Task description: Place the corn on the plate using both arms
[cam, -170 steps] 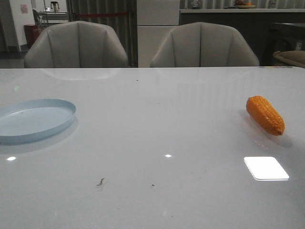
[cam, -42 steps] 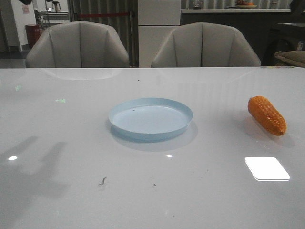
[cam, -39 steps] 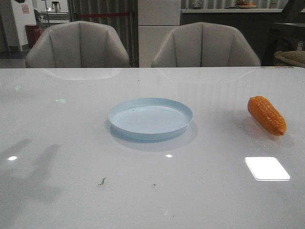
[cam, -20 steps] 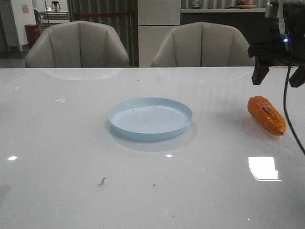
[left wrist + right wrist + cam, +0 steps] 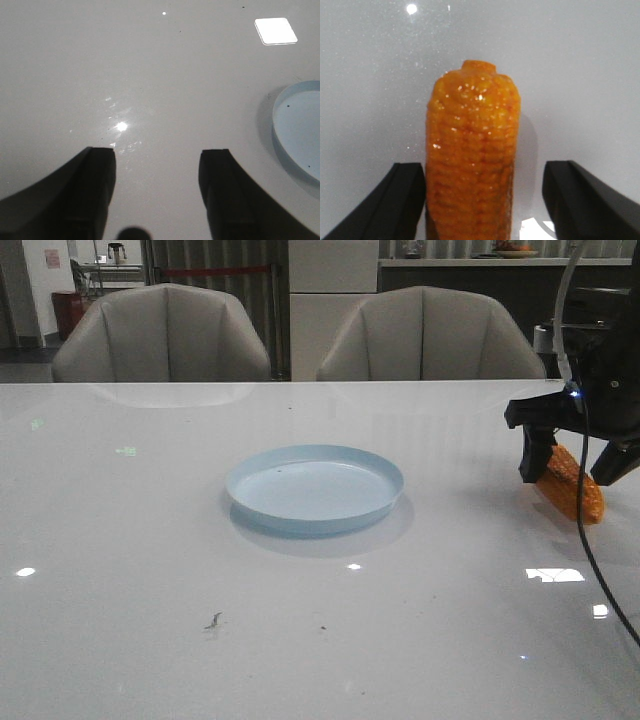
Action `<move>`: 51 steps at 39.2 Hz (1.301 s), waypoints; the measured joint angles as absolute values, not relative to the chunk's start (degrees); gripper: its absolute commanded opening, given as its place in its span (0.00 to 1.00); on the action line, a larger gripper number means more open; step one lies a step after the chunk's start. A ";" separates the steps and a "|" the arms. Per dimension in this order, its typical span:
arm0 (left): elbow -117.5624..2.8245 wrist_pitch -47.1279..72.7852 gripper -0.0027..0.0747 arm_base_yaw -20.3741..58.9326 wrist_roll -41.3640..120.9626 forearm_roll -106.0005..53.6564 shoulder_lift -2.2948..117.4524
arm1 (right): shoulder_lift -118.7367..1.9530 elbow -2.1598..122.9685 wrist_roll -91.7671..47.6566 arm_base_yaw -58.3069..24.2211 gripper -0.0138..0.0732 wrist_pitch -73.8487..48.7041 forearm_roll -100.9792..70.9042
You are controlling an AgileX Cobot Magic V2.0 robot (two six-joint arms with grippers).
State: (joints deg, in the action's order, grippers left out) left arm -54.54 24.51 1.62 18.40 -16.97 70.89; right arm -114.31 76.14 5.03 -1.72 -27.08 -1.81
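Note:
The pale blue plate (image 5: 315, 488) rests on the middle of the white table, and its edge (image 5: 300, 130) shows in the left wrist view. At the right side of the table lies the orange corn (image 5: 574, 488), partly hidden behind my right gripper (image 5: 570, 468). That gripper is open and straddles the cob. In the right wrist view the corn (image 5: 472, 145) stands between the jaws of the right gripper (image 5: 485, 172), close against one finger (image 5: 405, 200) and apart from the other (image 5: 580, 195). My left gripper (image 5: 157, 165) is open over bare table beside the plate and is outside the front view.
Two grey chairs (image 5: 160, 335) (image 5: 430, 335) stand behind the table's far edge. A dark cable (image 5: 590, 540) hangs from the right arm toward the front right. Bright light reflections (image 5: 555, 575) lie on the glossy tabletop near the corn.
The plate went from the far left to the table's middle before the last second. The right arm came in from above and lowered over the corn. The left arm's shadow is gone.

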 measured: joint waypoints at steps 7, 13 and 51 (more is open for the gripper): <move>-54.54 24.29 0.60 1.62 18.40 -16.97 70.85 | -115.32 76.48 4.94 -1.72 0.52 -26.94 -1.71; -54.54 24.22 0.60 1.62 18.40 -16.97 70.85 | -115.45 77.41 4.94 -2.13 0.51 -27.49 -1.71; -54.54 24.22 0.60 1.62 18.40 -16.97 70.85 | -121.46 104.53 -1.99 -29.24 0.51 -38.44 -1.56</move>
